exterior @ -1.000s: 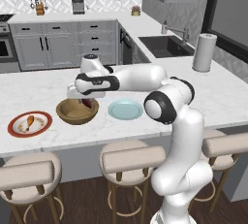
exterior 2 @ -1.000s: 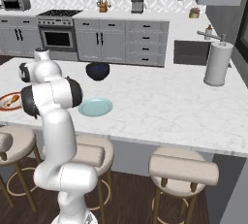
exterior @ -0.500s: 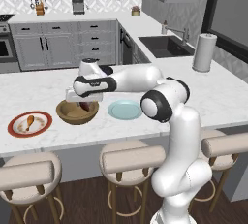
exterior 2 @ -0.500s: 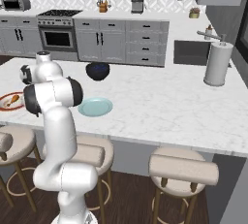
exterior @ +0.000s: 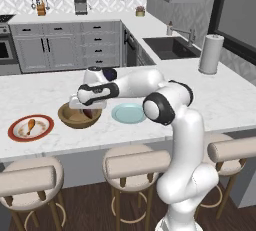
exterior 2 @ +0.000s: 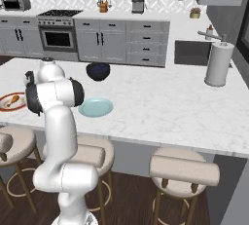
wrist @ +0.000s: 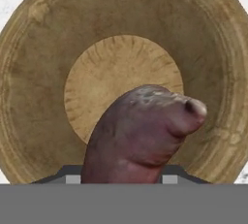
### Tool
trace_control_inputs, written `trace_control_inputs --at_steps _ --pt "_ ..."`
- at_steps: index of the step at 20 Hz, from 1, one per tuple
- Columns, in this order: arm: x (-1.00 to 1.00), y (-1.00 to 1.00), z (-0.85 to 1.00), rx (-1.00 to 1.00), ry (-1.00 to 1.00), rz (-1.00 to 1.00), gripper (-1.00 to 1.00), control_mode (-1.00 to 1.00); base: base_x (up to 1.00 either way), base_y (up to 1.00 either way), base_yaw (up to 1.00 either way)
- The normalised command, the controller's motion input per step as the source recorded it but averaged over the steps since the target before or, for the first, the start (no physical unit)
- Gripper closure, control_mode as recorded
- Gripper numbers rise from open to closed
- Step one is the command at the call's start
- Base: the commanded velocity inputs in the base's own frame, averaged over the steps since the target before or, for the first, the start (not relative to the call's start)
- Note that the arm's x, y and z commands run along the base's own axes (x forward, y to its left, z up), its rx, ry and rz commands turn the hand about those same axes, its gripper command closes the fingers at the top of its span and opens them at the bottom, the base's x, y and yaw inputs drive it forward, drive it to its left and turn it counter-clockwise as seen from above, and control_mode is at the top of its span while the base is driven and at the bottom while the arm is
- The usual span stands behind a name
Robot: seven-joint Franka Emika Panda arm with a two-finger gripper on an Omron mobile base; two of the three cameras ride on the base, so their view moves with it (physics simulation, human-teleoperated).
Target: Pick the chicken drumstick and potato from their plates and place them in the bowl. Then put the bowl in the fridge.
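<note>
One potato [wrist: 145,131] sits low in the hand view, its tapered end pointing right, right over the pale floor of the wooden bowl [wrist: 43,72]. The gripper [exterior: 89,109] hovers over that bowl left of centre in the left base view; its jaws clamp the potato. The chicken drumstick [exterior: 30,124] lies on the red-rimmed plate [exterior: 15,134] at far left. The pale blue plate [exterior: 128,113] sits bare just right of the bowl.

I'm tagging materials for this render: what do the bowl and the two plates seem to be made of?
Bowl: looks like matte wood, light brown with grain-like rings. Red-rimmed plate and blue plate: probably glazed ceramic, smooth, though plastic would look alike.
</note>
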Motion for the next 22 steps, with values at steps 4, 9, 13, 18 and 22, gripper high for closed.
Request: trace_control_inputs --at_steps 4,9,13,18,22 --pt "0.05 0.00 -0.01 0.00 0.00 0.00 -1.00 -1.00 0.00 0.00 0.00" --pt "0.11 0.00 0.00 0.00 0.00 0.00 -1.00 -1.00 0.00 0.00 0.00" --pt "-0.23 -0.03 0.29 0.00 0.00 0.00 -1.00 -1.00 0.00 0.00 0.00" --pt "-0.78 -0.41 0.67 0.00 -0.05 0.00 -1.00 -1.00 0.00 0.00 0.00" --pt "-0.98 -0.91 0.34 0.00 0.05 -0.02 -1.00 -1.00 0.00 0.00 0.00"
